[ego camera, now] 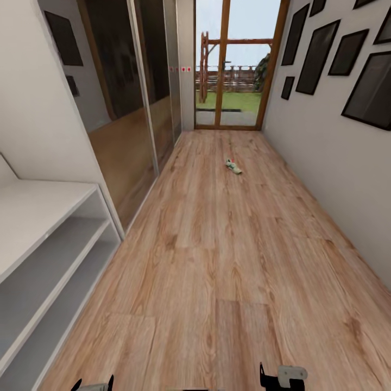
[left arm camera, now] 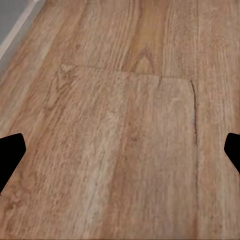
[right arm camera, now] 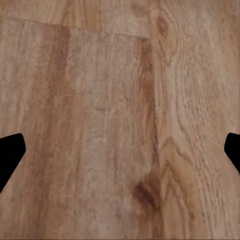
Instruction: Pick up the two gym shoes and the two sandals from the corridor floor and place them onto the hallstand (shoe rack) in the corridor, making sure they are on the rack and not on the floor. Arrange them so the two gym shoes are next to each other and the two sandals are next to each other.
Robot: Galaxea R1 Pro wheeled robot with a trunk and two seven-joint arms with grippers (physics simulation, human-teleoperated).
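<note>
One gym shoe (ego camera: 234, 166), white with a green stripe and a red patch, lies on the corridor floor (ego camera: 228, 255) far ahead, toward the glass door. The other gym shoe and the two sandals are out of view. The hallstand (ego camera: 49, 239) stands at the left, its grey bench top and two shelf levels bare. At the head view's lower edge are my left gripper (ego camera: 92, 385) and right gripper (ego camera: 282, 376). In the wrist views the left gripper (left arm camera: 120, 150) and the right gripper (right arm camera: 120, 150) are open over bare planks, holding nothing.
A mirrored sliding wardrobe (ego camera: 136, 98) runs along the left wall beyond the hallstand. Dark picture frames (ego camera: 326, 54) hang on the right wall. A wood-framed glass door (ego camera: 233, 65) closes the corridor's far end. Wide floor lies between me and the shoe.
</note>
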